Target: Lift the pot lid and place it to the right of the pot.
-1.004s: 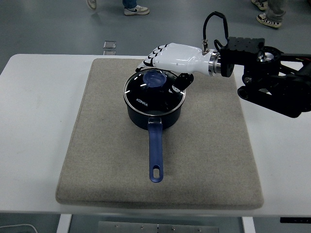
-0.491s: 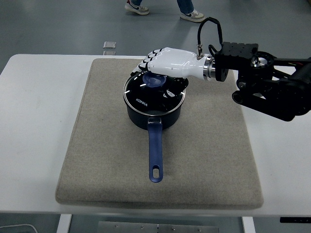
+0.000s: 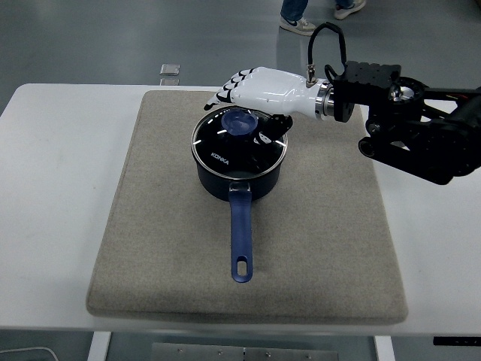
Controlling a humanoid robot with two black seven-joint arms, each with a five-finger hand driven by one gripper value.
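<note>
Pot (image 3: pixel 239 169) sits centre-frame on the grey mat (image 3: pixel 150 226), handle pointing at the bottom edge, glass lid (image 3: pixel 229 147) seated on the rim. Right hand (image 3: pixel 259 92) hovers just behind and above the blue knob (image 3: pixel 239 122), fingers loosely extended, thumb tucked under, holding nothing: likely lining up a pinch on the knob. Mat right of the pot is bare, a plausible drop spot.

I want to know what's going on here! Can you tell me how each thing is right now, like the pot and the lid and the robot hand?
Pot: upright on the grey mat, blue handle pointing at the near edge.
Pot lid: on the pot, closed, not lifted.
Right robot hand: above the lid's far side by the blue knob, holding nothing, fingers relaxed.
Left robot hand: not in view.
</note>
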